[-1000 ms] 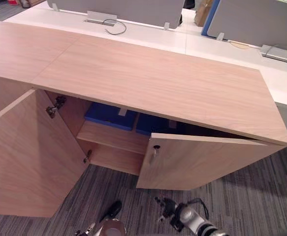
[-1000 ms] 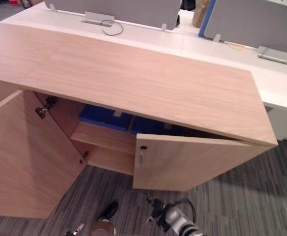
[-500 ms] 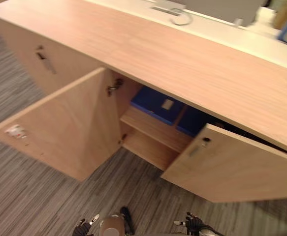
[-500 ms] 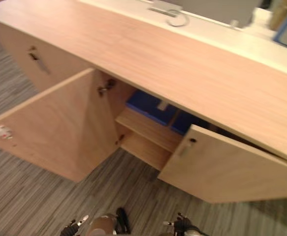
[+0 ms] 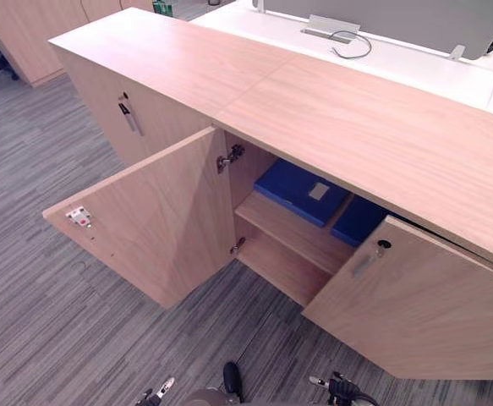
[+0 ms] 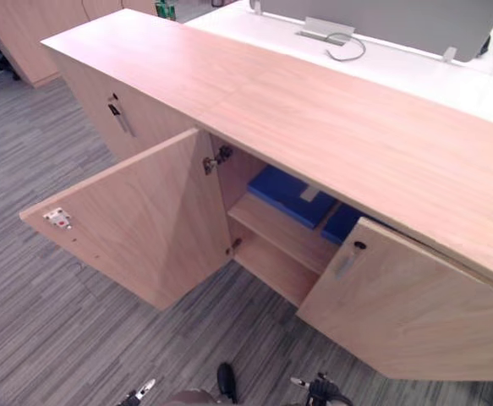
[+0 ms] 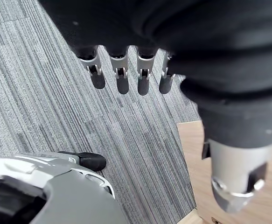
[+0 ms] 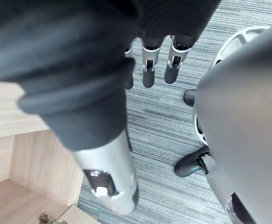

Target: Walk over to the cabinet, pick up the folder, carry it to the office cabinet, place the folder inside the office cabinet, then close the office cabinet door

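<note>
Folder (image 5: 301, 190), blue, lies flat on the upper shelf (image 5: 290, 238) of the open office cabinet (image 5: 331, 118), well apart from both hands. Left hand (image 7: 122, 77) and right hand (image 8: 149, 70) hang over carpet (image 7: 56, 107), fingers straight, holding nothing. Right door (image 5: 415, 313) partly hides a second blue item (image 5: 360, 222)

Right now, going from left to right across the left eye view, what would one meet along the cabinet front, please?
First the white latch on the open door → key in the closed door → upper hinge → blue folder on the shelf → lock of the half-open door.
</note>
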Motion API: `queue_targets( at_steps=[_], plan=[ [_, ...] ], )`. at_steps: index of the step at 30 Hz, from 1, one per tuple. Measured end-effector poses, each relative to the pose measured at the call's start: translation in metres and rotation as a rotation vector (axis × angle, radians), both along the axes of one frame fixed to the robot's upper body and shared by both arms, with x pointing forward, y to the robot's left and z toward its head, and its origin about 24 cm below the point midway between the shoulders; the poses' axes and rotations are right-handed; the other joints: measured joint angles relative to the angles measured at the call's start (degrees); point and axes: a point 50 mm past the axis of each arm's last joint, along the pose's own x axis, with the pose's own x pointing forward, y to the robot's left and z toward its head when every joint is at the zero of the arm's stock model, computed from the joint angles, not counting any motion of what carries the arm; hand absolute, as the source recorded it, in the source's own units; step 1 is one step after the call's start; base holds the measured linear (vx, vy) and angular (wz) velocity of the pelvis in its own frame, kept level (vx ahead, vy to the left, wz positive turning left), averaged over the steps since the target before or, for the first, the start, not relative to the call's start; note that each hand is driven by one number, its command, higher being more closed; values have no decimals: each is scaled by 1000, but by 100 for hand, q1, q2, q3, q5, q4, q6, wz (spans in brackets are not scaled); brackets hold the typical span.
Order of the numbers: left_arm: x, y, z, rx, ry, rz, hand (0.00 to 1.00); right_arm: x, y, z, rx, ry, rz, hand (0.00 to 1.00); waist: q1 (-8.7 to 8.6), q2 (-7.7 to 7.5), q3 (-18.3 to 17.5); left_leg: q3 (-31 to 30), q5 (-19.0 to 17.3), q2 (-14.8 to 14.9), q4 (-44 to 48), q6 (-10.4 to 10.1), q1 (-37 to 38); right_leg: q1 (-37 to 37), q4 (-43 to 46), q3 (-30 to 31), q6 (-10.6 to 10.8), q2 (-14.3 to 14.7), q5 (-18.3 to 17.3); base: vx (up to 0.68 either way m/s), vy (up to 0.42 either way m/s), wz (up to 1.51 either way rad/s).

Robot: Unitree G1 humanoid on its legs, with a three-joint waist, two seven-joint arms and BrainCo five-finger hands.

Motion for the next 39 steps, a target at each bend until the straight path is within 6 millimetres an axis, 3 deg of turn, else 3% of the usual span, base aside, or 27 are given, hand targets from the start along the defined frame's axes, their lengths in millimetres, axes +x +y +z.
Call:
queue_targets(
  at_steps=[6, 10, 11, 12, 14, 17, 18, 22, 25, 27, 32, 35, 39],
  plan=[
    [9, 9, 6, 15, -59, 99, 0, 0, 0, 0, 0, 2, 0, 0, -22, -9, 5, -41, 4, -1, -3, -8, 2, 62, -85, -67, -5, 35, 0, -50, 0, 6],
    [39, 41, 25, 131, -171, 124, 0, 1, -1, 0, 0, -4, 2, 0, -97, -5, 7, -8, -13, 22, -3, -19, 1, 77, -156, -45, -24, 79, 12, -39, 6, -5],
    [52, 68, 39, 223, -211, 121, 0, 2, 0, 1, -1, -15, 10, 0, -111, -5, 9, 37, -25, 47, -3, -25, 3, 77, -203, -11, -37, 108, 20, -41, 0, -15],
    [57, 80, 46, 267, -222, 116, 0, 2, 0, 2, -1, -20, 15, 0, -114, -7, 10, 72, -36, 61, -3, -38, 9, 74, -215, 23, -42, 120, 22, -48, -4, -30],
    [71, 136, 80, 454, -249, 123, 0, 4, 2, 3, -2, -37, 54, 0, -113, -17, 15, 251, -78, 122, -3, -87, 60, 74, -283, 222, -86, 186, 51, -33, -14, -41],
    [93, 181, 124, 645, -289, 85, 0, 4, 4, 5, -9, -57, 104, 0, -110, -25, 16, 313, -99, 157, -3, -108, 86, 79, -308, 276, -107, 220, 44, -25, -25, -19],
    [110, 199, 152, 737, -326, 53, 0, 5, 5, 6, -10, -71, 132, 0, -111, -31, 13, 337, -106, 175, -3, -119, 91, 77, -312, 298, -124, 238, 34, -20, -23, -7],
    [150, 217, 201, 894, -357, -64, 0, 9, 9, 9, -2, -106, 180, 0, -95, -67, -4, 485, -126, 228, -1, -149, 130, 73, -291, 468, -161, 265, 12, -20, -15, -18],
    [178, 212, 217, 930, -364, -134, 0, 6, 10, 10, 4, -111, 190, 0, -94, -86, -10, 563, -139, 256, 1, -169, 193, 82, -274, 573, -163, 277, 11, -30, -10, -19],
    [178, 220, 223, 962, -305, -155, 0, 5, 11, 11, 7, -128, 201, 0, -109, -92, -11, 603, -140, 275, 2, -172, 196, 59, -248, 609, -174, 281, 4, -40, -4, -9],
    [192, 218, 239, 1029, -296, -234, 0, -2, 10, 11, 21, -129, 179, 0, 46, -124, -30, 671, -133, 299, 4, -184, 201, -57, -143, 755, -178, 271, 3, -70, 19, -6],
    [194, 222, 246, 1056, -271, -252, 0, -9, 8, 10, 33, -135, 140, 0, 51, -181, -65, 781, -122, 311, 7, -199, 199, -138, -64, 863, -184, 253, 6, -79, 30, -14],
    [199, 214, 239, 1053, -263, -281, 0, -20, -3, 7, 16, -102, 82, 0, 60, -229, -95, 798, -79, 308, 5, -212, 199, -179, -37, 893, -222, 226, 32, -99, 27, -6]
  ],
)
